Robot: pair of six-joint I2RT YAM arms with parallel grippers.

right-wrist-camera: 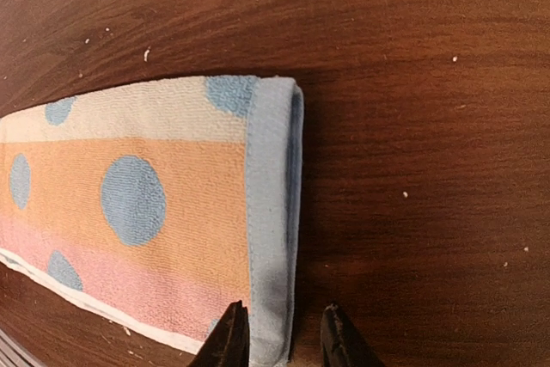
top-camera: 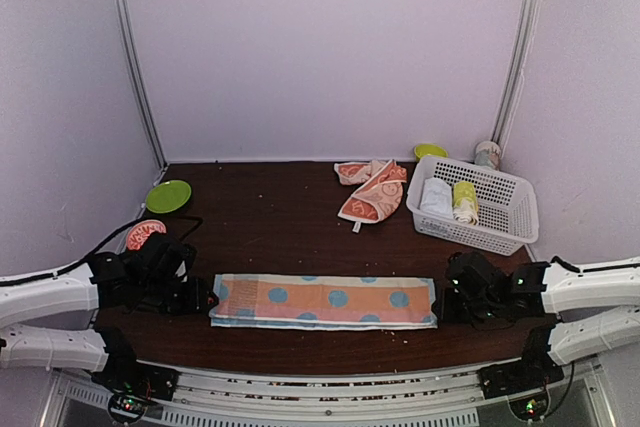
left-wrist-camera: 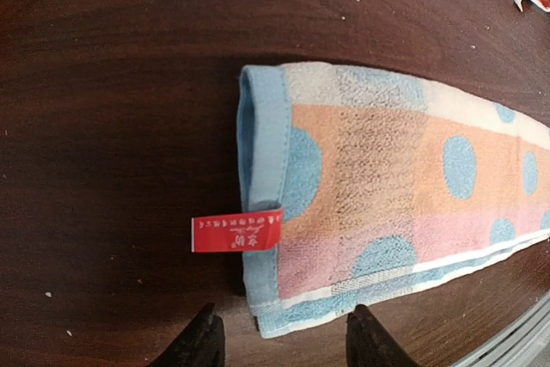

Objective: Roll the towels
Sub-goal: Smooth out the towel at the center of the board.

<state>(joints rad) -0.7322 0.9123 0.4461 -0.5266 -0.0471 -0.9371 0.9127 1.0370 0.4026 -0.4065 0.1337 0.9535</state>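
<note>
We see the dotted towel [top-camera: 325,301] lying as a long, flat folded strip on the tabletop [top-camera: 270,232], stretched between our two tools, with no roll begun. Our left tool [left-wrist-camera: 288,343] stands wide and empty, the strip's tagged end just ahead of its tips. Our right tool [right-wrist-camera: 284,341] is narrower, also holding nothing, its tips astride the opposite hem. The orange towel [top-camera: 375,192] lies crumpled well beyond the right tool, beside the basket [top-camera: 500,215], so we judge both rolls are left to do.
</note>
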